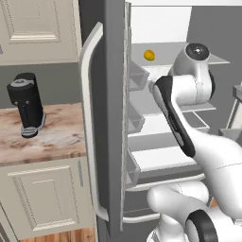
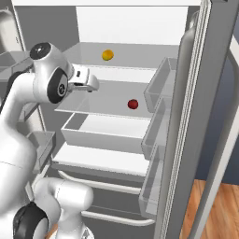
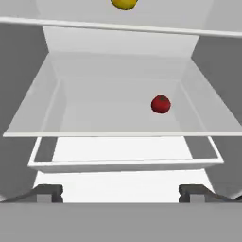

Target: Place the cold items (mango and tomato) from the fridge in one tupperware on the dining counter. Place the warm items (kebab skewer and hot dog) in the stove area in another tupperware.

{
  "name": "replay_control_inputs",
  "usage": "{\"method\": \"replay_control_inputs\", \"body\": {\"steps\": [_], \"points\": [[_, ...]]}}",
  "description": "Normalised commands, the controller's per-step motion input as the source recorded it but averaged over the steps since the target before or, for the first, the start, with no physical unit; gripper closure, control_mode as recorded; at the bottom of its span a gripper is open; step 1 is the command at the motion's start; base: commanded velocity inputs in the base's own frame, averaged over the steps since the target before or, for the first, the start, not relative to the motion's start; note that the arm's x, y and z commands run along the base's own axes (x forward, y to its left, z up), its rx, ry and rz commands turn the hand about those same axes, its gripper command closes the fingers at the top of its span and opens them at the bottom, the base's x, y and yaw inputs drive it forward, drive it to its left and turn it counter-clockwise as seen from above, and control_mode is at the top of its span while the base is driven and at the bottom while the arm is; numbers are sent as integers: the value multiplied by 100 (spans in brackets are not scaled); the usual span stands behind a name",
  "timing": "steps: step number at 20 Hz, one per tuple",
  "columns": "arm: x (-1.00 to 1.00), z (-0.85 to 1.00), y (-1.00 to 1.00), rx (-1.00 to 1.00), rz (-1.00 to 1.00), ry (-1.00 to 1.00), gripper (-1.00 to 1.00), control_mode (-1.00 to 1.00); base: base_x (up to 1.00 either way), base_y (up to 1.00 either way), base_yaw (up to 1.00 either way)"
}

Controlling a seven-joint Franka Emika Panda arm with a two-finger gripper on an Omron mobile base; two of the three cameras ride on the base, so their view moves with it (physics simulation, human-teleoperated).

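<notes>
The fridge stands open, its white shelves bare to view. A yellow-orange mango rests on the upper shelf, towards the back. One shelf lower lies a small red tomato, right of centre. My gripper hovers open at the front left of the tomato's shelf with nothing between its fingers, well short of the tomato. In the hand view the mango peeks in at the top edge.
Clear door bins line the right-hand door, and a white drawer sits under the tomato's shelf. Left of the fridge, a black appliance stands on a small marbled counter over cream cabinets. The long door handle juts forward.
</notes>
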Motion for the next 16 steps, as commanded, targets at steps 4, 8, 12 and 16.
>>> {"method": "replay_control_inputs", "body": {"steps": [4,8,12,16], "points": [[0,100,-26,5,-1,-30,-100,-100,0,0,0],[27,44,-6,5,14,-19,-100,-100,0,0,0],[38,15,-25,0,5,-6,-100,-100,0,0,0],[54,18,-14,0,0,0,-100,-100,0,0,0]]}}
